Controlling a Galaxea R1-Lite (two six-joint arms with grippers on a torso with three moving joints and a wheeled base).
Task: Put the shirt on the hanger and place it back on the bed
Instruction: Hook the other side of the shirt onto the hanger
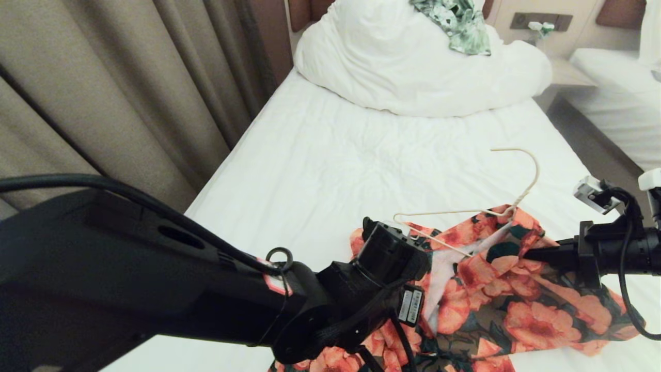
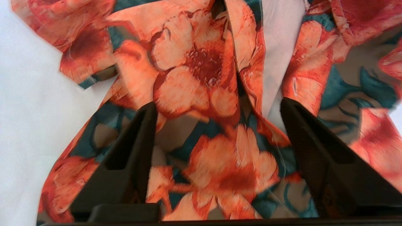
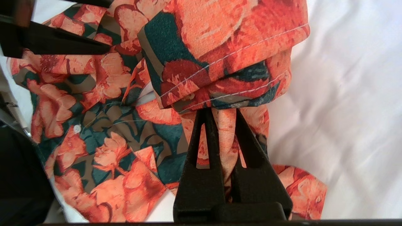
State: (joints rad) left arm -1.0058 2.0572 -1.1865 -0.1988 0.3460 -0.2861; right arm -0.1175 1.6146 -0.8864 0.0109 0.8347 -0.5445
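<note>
Now shirt (image 3: pixel 220 56) pinched between right fingers (image 3: pixel 207 138), left fingers (image 2: pixel 138 147) apart.

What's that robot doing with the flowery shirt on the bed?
The robot is trying to put the flowery shirt onto a thin cream hanger. Both lie on the white bed, and the hanger is partly tucked into the shirt's neck. The right gripper is pinching a fold of the shirt. The left gripper hangs open just above the shirt's front and holds nothing. The shirt is crumpled, not properly hung yet.
</note>
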